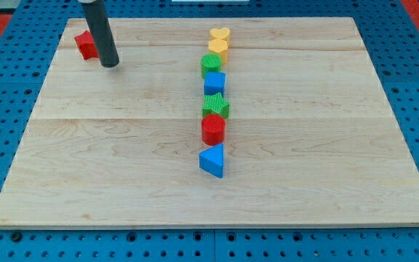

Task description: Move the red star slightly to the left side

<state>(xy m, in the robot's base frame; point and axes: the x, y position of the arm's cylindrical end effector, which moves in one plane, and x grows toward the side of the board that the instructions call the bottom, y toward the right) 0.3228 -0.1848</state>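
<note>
In the camera view, the red star (pixel 86 45) is seen near the top left corner of the wooden board (pixel 122 175). It is partly hidden by the dark rod. My tip (pixel 110 65) is set down just beside the star, on its right and a little toward the view's bottom. Whether they touch cannot be told.

No claw is fitted to this arm, so nothing is gripped or held; only pushing can be done.

A line of blocks is seen well apart, down the middle of the board: a yellow heart (pixel 220 36), a yellow block (pixel 218 49), a green block (pixel 211 65), a blue block (pixel 214 83), a green star (pixel 215 106), a red block (pixel 213 129) and a blue triangle (pixel 212 161).

The push is best made from the star's right side, so the tip should first be raised a little toward the view's top, level with the star's middle. Then a short, slow push to the left should be given. The board's edge is near, so the push should be stopped early.
</note>
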